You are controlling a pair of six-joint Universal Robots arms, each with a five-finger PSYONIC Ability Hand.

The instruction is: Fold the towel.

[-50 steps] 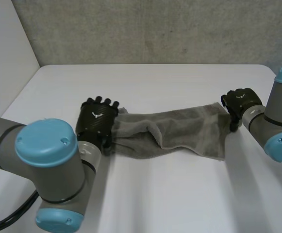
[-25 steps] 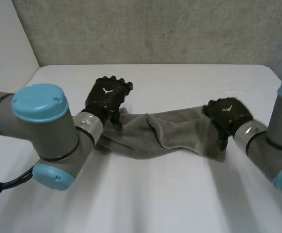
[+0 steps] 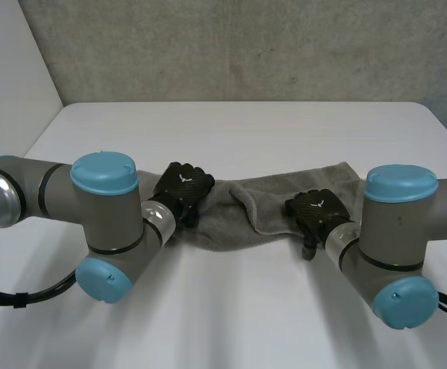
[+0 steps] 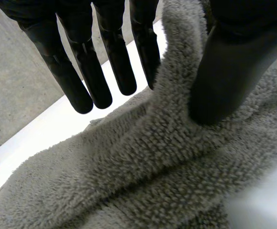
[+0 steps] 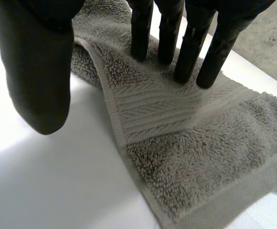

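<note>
Towel [image 3: 278, 204]: laid rumpled on the table [image 3: 238, 138], between the hands.
Left hand [image 3: 183, 188]: towel ridge pinched between thumb and straight fingers [image 4: 114, 62].
Right hand [image 3: 319, 211]: fingers held straight, tips pressed on towel, nothing gripped.

A grey terry towel [image 3: 269, 204] is seen bunched lengthwise into a narrow, rumpled band, laid across the middle of the tabletop [image 3: 246, 131] from left to right. Its right end is angled toward the far right corner, and a fold is raised mid-length.
</note>
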